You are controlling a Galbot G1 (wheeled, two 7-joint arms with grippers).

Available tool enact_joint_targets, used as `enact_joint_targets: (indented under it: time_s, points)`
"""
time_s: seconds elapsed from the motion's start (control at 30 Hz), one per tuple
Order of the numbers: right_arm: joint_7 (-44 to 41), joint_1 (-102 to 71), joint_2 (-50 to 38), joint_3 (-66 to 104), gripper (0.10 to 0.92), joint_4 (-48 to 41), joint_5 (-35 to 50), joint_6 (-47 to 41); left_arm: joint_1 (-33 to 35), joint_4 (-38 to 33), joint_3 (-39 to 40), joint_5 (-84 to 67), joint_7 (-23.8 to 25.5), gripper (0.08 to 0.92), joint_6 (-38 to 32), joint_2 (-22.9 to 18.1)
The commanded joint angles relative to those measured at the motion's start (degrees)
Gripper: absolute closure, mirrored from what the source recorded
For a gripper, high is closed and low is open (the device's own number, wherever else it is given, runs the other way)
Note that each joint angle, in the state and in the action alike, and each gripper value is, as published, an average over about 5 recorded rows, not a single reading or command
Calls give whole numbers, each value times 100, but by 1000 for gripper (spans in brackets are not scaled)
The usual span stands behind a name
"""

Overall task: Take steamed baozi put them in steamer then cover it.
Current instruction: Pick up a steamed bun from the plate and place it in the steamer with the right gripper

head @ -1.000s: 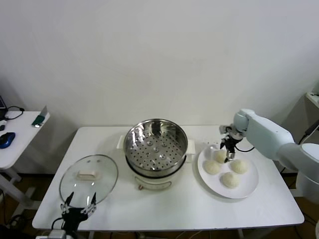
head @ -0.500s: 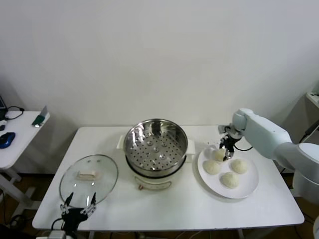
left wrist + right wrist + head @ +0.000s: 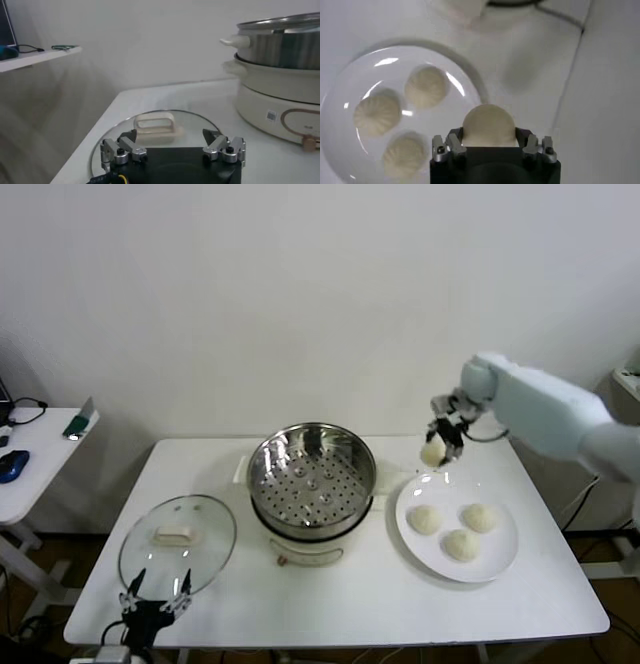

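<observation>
Cream-white dough is gripped between the fingers of the right gripper [image 3: 437,446]: one steamed baozi [image 3: 432,452] is held in the air above the far edge of the white plate [image 3: 500,562], between plate and steamer [image 3: 312,471]. Three more buns [image 3: 426,519] are seen on the plate. The cover [image 3: 178,539] lies flat on the table [image 3: 380,609] (handle up), left of the steamer. The left gripper [image 3: 156,602] is held spread at the cover's near rim.
</observation>
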Motion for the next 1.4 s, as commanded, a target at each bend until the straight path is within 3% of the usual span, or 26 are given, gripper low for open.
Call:
enact_joint_targets:
  time_s: [0.03, 0.37, 0.63, 1.4]
  points:
    - [101, 1785, 413, -742, 338, 1833, 137, 1284, 23, -97, -43, -36, -1, 177, 14, 27]
    - [423, 1157, 1374, -631, 338, 1907, -663, 1964, -17, -127, -38, 94, -21, 177, -24, -96]
    - [628, 266, 2013, -511, 338, 786, -1579, 2249, -52, -51, -41, 130, -38, 177, -65, -85]
    - [970, -972, 3037, -81, 338, -1652, -2266, 2860, -137, 121, -9, 199, -95, 177, -135, -61]
